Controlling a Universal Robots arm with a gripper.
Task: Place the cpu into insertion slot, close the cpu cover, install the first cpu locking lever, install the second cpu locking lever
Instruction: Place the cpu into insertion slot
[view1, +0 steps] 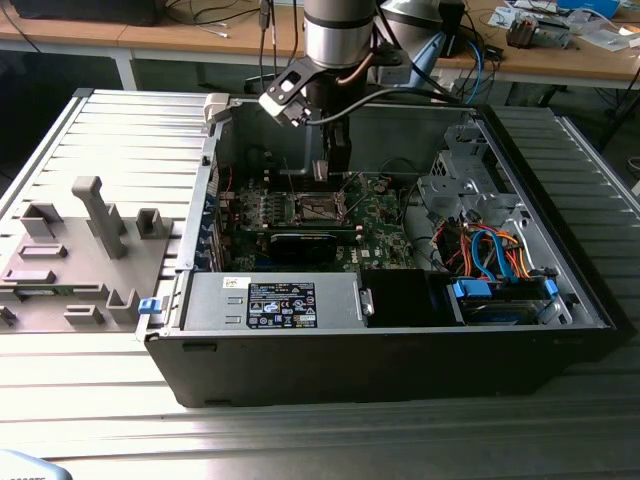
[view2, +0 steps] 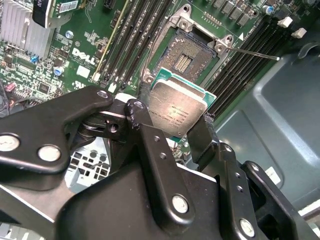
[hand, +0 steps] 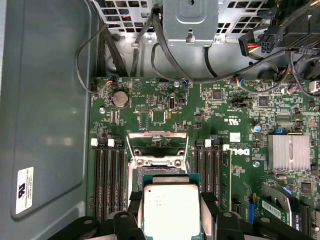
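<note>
cpu (view2: 176, 107) clamped by opposite edges in my jaws, over insertion slot (view2: 187, 57) | light, stiff, slippery top; contacts fragile, I judge

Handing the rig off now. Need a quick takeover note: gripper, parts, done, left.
Gripper: shut on the cpu, held above the board.
Slot: open and empty; the cpu hangs beside it, not seated.
Cover: looks raised, open.
Lever: one thin rod sticks out free beside the slot.
Done: cpu is in the grip.
Left: seating it, closing the cover, both levers.
</note>
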